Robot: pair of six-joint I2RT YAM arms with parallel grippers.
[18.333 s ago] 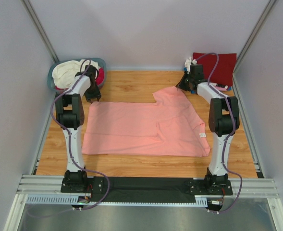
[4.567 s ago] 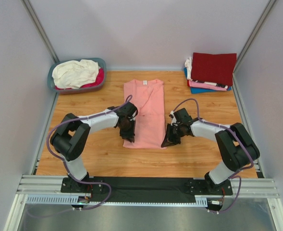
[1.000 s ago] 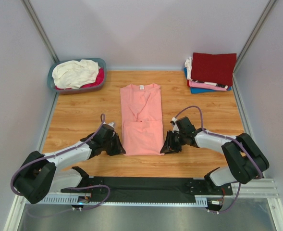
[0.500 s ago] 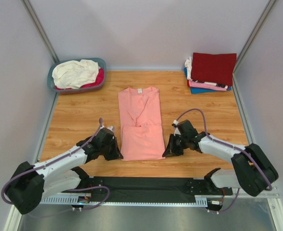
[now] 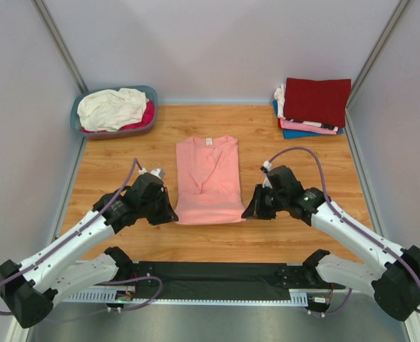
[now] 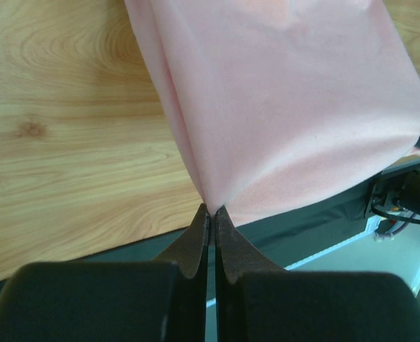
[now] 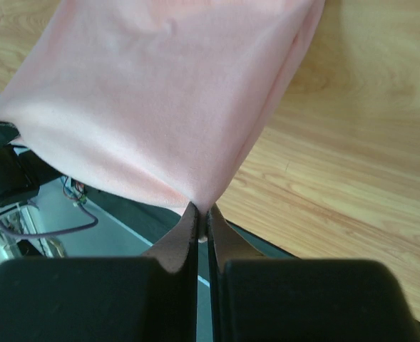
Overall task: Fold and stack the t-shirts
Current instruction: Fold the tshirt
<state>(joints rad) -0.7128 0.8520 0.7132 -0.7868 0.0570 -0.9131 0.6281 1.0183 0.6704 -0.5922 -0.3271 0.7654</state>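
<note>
The salmon-pink t-shirt point(image 5: 210, 178) lies folded lengthwise on the wooden table point(image 5: 124, 167), collar at the far end. Its near end hangs raised between the two grippers. My left gripper point(image 5: 172, 217) is shut on the near left corner; the left wrist view point(image 6: 211, 209) shows the cloth point(image 6: 288, 107) pinched between the jaws. My right gripper point(image 5: 248, 213) is shut on the near right corner, also shown in the right wrist view point(image 7: 202, 207) with the cloth point(image 7: 160, 92) stretched above. A stack of folded t-shirts point(image 5: 315, 103), dark red on top, sits at the far right corner.
A blue-grey basket point(image 5: 150, 93) at the far left corner holds a cream-white t-shirt point(image 5: 111, 107) and a magenta one point(image 5: 147, 115). A black mat point(image 5: 210, 274) lies along the near edge between the arm bases. Walls close in on three sides.
</note>
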